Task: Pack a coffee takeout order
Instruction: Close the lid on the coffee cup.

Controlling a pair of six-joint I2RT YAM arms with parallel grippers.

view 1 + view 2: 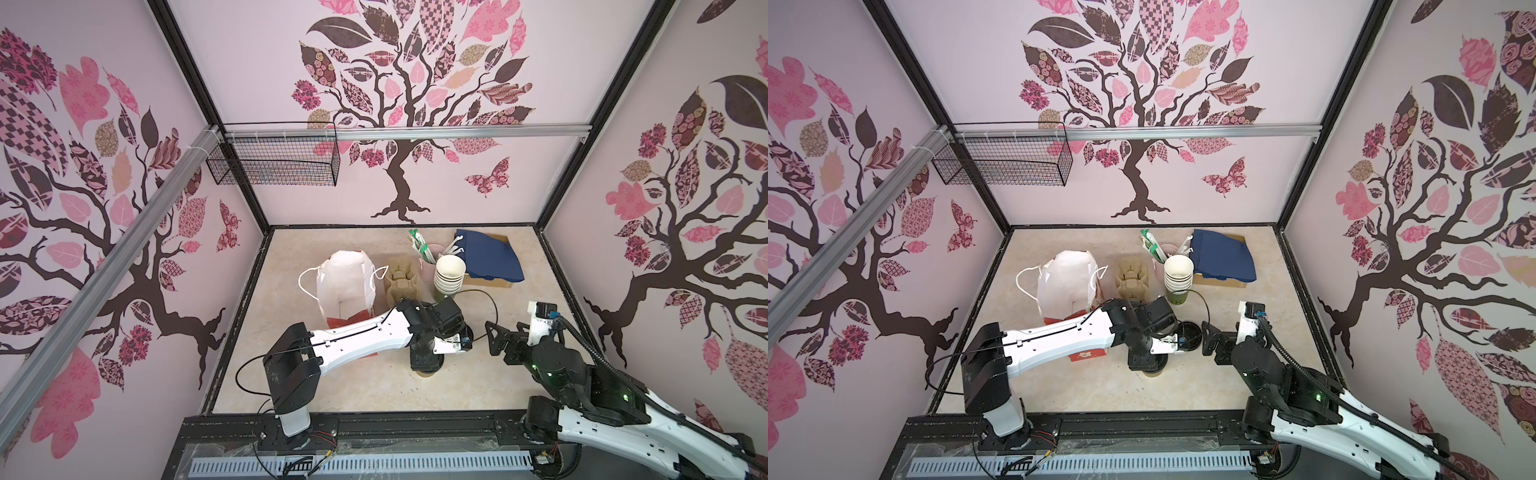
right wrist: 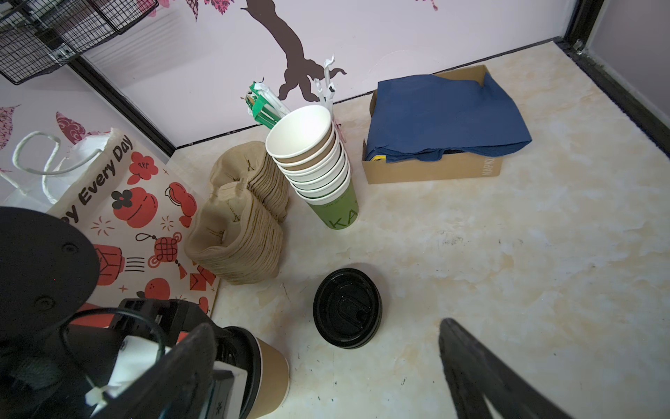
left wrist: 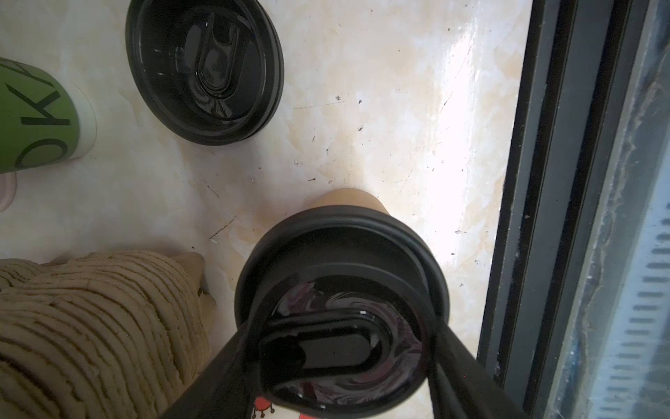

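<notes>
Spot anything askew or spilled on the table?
Navy napkins hang out over the rim of the cardboard box, rumpled rather than stacked flat inside. No spill shows; the lidded cup in the left tool stands upright.

The tan paper cup (image 2: pixel 270 370) stood upright toward the front of the table (image 1: pixel 332 395), with its round black lid (image 3: pixel 339 290) seated on top. The tan moulded-pulp 2-cup carriers (image 2: pixel 239 225) sat nested in 1 leaning stack farther back. Navy napkins (image 1: pixel 490 253) lay piled in an open cardboard box (image 2: pixel 431 174) at the back right, spilling over its edges.
</notes>
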